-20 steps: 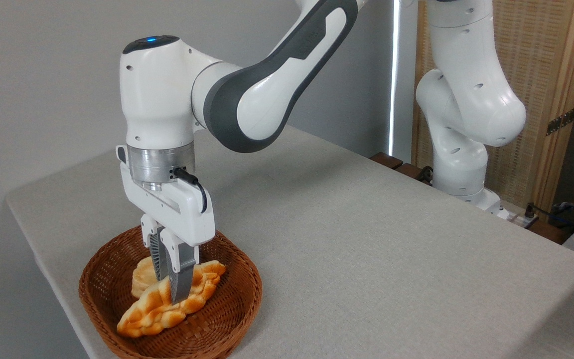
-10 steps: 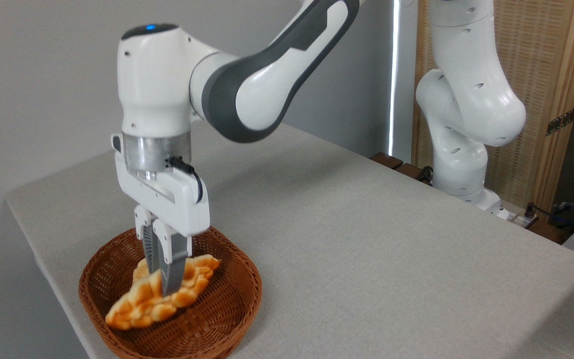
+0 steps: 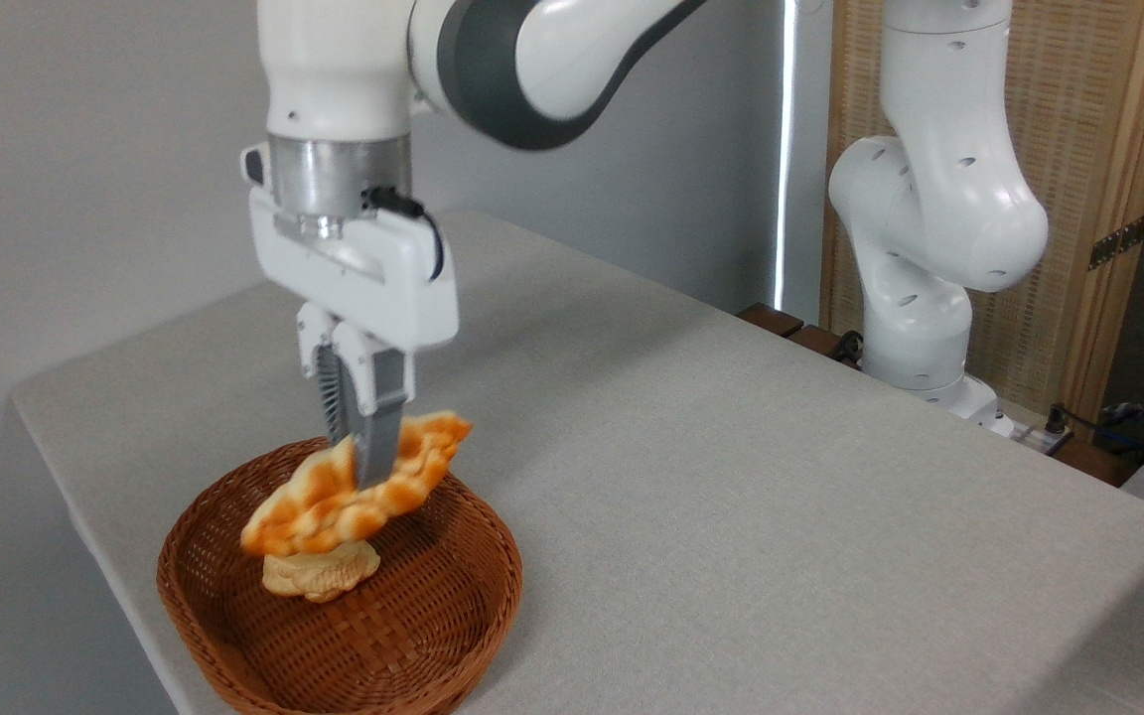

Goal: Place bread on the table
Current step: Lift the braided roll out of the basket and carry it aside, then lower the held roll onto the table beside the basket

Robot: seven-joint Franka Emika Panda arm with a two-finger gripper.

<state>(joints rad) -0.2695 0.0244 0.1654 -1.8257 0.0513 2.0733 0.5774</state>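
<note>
The jaws (image 3: 358, 467) are clamped on the middle of the bread (image 3: 354, 487), which hangs tilted in the air above the wicker basket (image 3: 403, 645), clear of its weave. A small pale bun (image 3: 319, 576) lies in the basket directly beneath the loaf, just apart from it. The basket sits near the front left corner of the desk (image 3: 731, 497), whose grey cloth to the right carries nothing visible.
</note>
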